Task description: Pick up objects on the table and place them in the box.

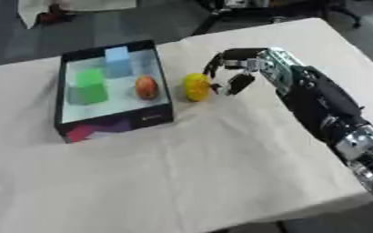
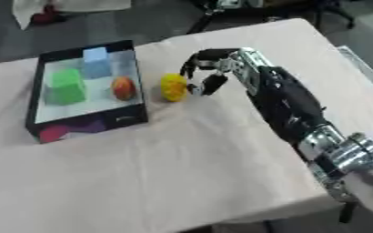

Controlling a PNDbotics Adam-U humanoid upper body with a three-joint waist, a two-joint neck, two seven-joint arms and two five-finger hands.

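Reaching in from the right, the robot's black and silver right hand (image 1: 236, 68) hangs just beside the small yellow rounded object (image 1: 197, 86), fingers curled downward and the thumb set apart from them, so a gap stands open toward the yellow piece. The fingertips (image 1: 215, 89) come very close to its right side; whether they touch it cannot be told, and nothing sits inside the hand. By the look of it, this is the approach to a grasp, with the hand shaped to close round the object from the right and above.

That yellow object lies on the cream tablecloth (image 1: 182, 173), just outside the right wall of the black shallow cardboard box (image 1: 114, 124), so only a short lift over that wall seems needed to finish it.

Inside the box, 3 things lie on the pale floor: a green cube (image 1: 88, 86) at the left, a light blue block (image 1: 118, 61) toward the far side, and an orange-red rounded fruit-like object (image 1: 146, 87) close to the right wall, the nearest of the 3 to the yellow one. Room remains at the near end of the box.

No left hand shows in either view.
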